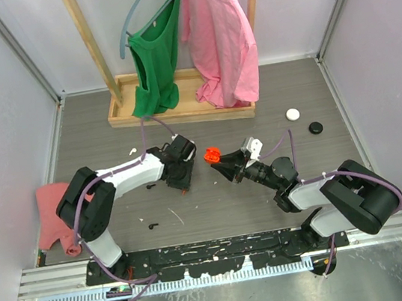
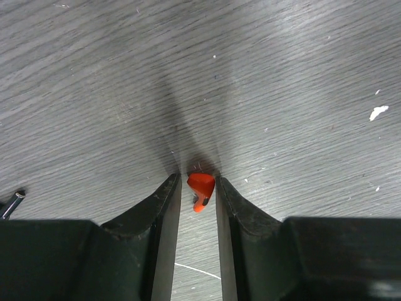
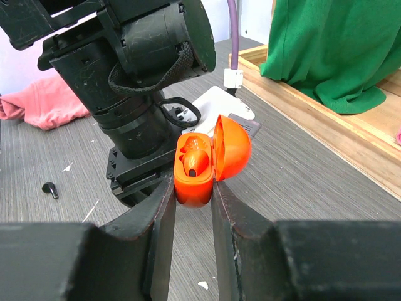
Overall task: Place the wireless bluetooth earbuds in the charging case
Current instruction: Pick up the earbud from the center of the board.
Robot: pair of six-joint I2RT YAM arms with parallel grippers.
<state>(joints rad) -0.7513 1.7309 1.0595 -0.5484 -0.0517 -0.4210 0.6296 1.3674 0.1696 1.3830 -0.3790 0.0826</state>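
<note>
My right gripper (image 1: 219, 160) is shut on the orange charging case (image 1: 212, 154) and holds it above the table. In the right wrist view the case (image 3: 195, 188) sits between the fingertips of the gripper (image 3: 193, 191) with its lid open, and one orange earbud (image 3: 195, 162) is seated inside. My left gripper (image 1: 184, 187) points down at the table, left of the case. In the left wrist view it (image 2: 198, 183) is closing around a second orange earbud (image 2: 200, 187) at its fingertips, on the table surface. A black earbud (image 1: 154, 225) lies on the table nearer the arm bases and also shows in the right wrist view (image 3: 50, 189).
A wooden rack base (image 1: 180, 112) at the back holds a green shirt (image 1: 155, 59) and a pink shirt (image 1: 222, 37). A white puck (image 1: 292, 114) and a black puck (image 1: 316, 128) lie at the right. A pink cloth (image 1: 52, 207) lies at the left. A thin white fleck (image 1: 175, 215) lies near the black earbud.
</note>
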